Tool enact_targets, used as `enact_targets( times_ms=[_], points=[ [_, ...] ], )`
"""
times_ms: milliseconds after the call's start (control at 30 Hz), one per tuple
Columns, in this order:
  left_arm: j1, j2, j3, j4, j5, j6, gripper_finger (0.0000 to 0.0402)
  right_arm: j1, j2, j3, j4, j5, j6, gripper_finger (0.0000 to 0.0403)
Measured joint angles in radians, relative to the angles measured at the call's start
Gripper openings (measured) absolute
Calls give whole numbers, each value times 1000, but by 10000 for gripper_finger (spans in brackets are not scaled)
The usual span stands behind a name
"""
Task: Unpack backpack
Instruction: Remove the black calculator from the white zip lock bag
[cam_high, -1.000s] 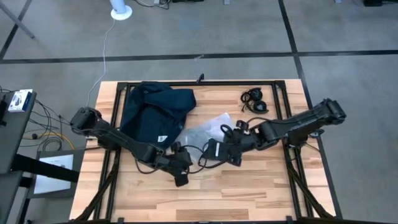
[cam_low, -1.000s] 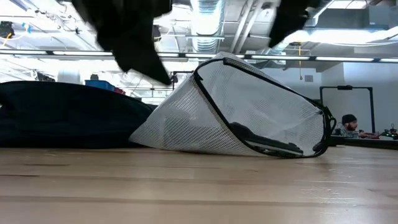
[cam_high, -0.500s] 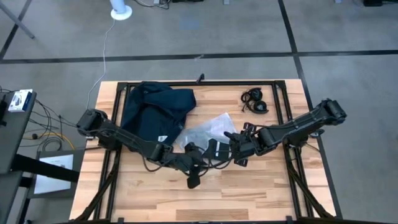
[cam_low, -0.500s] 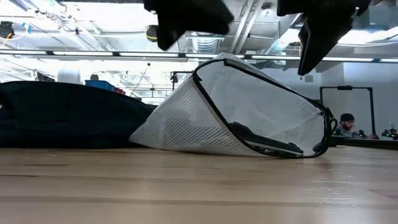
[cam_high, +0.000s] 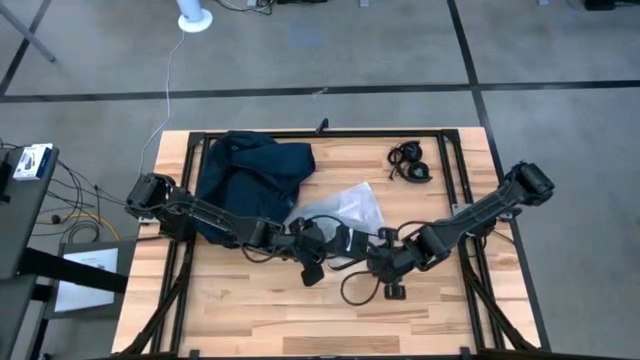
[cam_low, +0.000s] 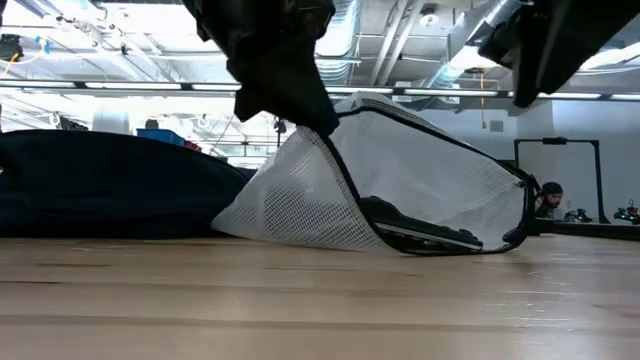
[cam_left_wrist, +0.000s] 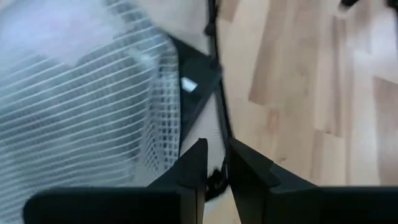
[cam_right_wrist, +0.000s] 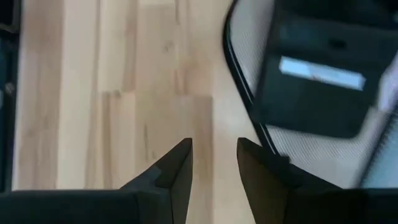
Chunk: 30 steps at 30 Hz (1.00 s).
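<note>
Unpacking appears well under way, judging by what already lies outside the bag on the slatted wooden bench. At far left, the backpack is a large, soft, slumped mound of dark navy fabric, resting toward the back left of the bench, with a small white mark on it. Just beside it, toward the middle, lies a white mesh pouch with a dark corded rim; it is see-through and netted, tented up into a wedge, and holds a flat black pouch with a white label.

The left tool is at the pouch's rim, its fingers nearly together with the dark cord running between them; it seems clamped on that rim. To its right, the right tool hovers over bare wood just beside the pouch, fingers apart and holding nothing.

Next, the mesh pouch probably needs drawing clear or opening, which calls for the right tool to close in while the left holds the rim. At far right back lies a tangle of black cable.
</note>
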Motion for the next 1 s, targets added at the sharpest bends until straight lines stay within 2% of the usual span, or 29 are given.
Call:
enact_targets(
  times_ms=[200,400,533,633,700,767,900,1000],
  points=[
    [-1,0,-1,24,3,45,45,-47,141,0,132,2,-63,148],
    [-19,0,-1,23,3,59,45,-108,247,-1,163,13,-59,220],
    [-33,0,-1,23,2,83,45,-118,282,-1,156,160,40,268],
    [-40,0,-1,25,1,88,45,-119,286,-1,156,284,95,286],
    [-40,0,-1,24,1,91,45,-124,291,0,168,327,101,291],
    [-40,0,-1,24,1,101,45,-134,295,0,174,322,90,292],
    [-40,0,-1,26,1,110,45,-155,303,0,202,165,73,292],
    [-40,0,-1,25,1,110,45,-156,302,0,192,199,81,292]
  ],
)
